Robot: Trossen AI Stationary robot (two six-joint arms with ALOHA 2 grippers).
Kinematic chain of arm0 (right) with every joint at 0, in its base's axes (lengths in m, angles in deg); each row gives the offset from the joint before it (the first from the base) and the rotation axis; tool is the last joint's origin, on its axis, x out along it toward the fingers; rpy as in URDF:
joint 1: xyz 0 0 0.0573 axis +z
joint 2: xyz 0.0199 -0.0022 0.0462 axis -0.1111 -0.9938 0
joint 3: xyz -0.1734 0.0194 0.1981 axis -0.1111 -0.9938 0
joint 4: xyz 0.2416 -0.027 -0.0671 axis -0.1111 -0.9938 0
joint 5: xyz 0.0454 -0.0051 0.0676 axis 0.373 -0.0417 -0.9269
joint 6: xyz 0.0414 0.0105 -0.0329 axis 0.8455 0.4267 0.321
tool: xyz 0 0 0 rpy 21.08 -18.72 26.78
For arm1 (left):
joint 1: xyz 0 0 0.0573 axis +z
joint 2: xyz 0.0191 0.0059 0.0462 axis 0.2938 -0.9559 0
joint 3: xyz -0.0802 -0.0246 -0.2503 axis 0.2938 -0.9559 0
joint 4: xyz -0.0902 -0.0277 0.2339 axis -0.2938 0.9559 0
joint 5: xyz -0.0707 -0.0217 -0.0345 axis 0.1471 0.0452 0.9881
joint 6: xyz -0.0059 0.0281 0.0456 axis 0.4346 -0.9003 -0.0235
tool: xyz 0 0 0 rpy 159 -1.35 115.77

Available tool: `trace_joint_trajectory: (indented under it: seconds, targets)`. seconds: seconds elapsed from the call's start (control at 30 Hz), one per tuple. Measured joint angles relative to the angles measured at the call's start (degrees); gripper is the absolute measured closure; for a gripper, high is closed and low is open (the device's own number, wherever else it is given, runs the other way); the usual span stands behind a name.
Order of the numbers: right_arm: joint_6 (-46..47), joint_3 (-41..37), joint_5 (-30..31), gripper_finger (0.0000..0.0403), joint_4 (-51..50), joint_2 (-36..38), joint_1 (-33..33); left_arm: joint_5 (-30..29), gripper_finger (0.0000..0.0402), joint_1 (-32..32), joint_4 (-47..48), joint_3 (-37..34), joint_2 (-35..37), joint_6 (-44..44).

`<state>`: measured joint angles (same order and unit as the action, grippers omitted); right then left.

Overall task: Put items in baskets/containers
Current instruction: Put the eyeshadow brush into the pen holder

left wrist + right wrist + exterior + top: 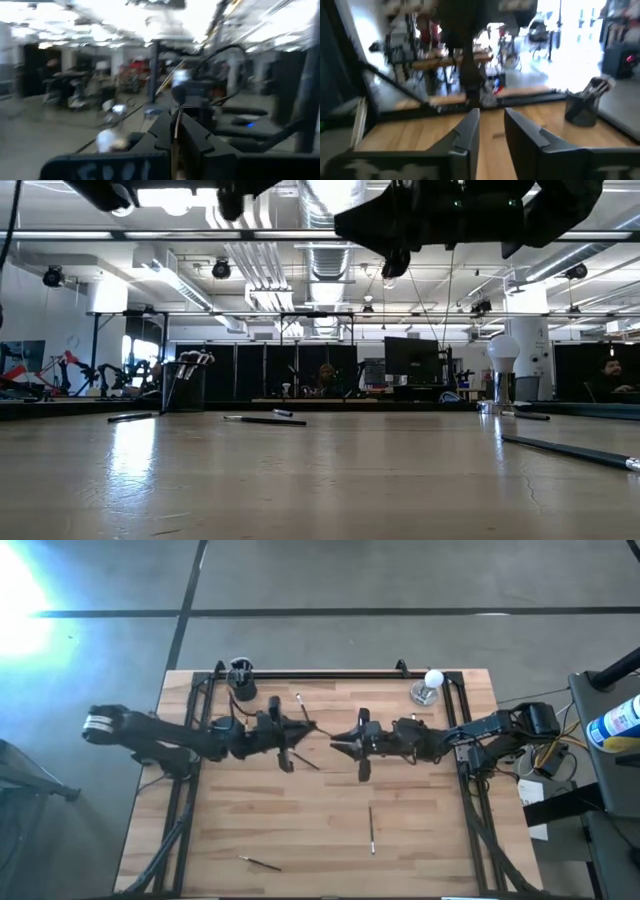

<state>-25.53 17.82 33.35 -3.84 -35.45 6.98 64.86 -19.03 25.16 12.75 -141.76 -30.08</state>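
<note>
Several brushes already stand in the black cup (241, 677) at the desk's (320, 840) far left edge, from above; I count four sticks lying loose. Left gripper (300, 732) pinches one stick (308, 724) mid-desk. Low down, three sticks lie near the cup. My right gripper (492, 131) hangs released, fingers apart.

Small black cylindrical cup (241, 679) sits at the table's (420, 840) far left corner, thin brushes (371, 830) scattered nearer.
</note>
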Motion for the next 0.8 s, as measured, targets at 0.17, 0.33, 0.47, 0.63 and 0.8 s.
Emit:
trace_joint_trajectory:
  seconds: [0.17,0.33,0.47,0.63,0.8]
  targets:
    - [-0.4,-0.2,-0.4,0.0286,-5.3,0.6,-0.4,-14.3,0.0390,3.3,22.4,2.0,10.9,2.2]
    - [-1.4,-1.4,0.9,0.0310,-6.0,0.6,-0.5,-21.2,0.0390,11.2,46.7,5.9,17.9,8.3]
    - [-2.1,-1.7,0.9,0.0353,-6.6,0.6,-0.8,-21.2,0.0390,21.3,56.4,7.2,19.8,10.9]
    - [-2.6,-2.5,0.8,0.0391,-6.5,0.6,-0.7,-16.1,0.0390,35.1,61.4,7.2,18.0,11.4]
    - [-2.5,-3.5,1.1,0.0394,-6.5,0.6,-0.8,-10.2,0.0390,46.2,62.2,7.1,13.0,11.9]
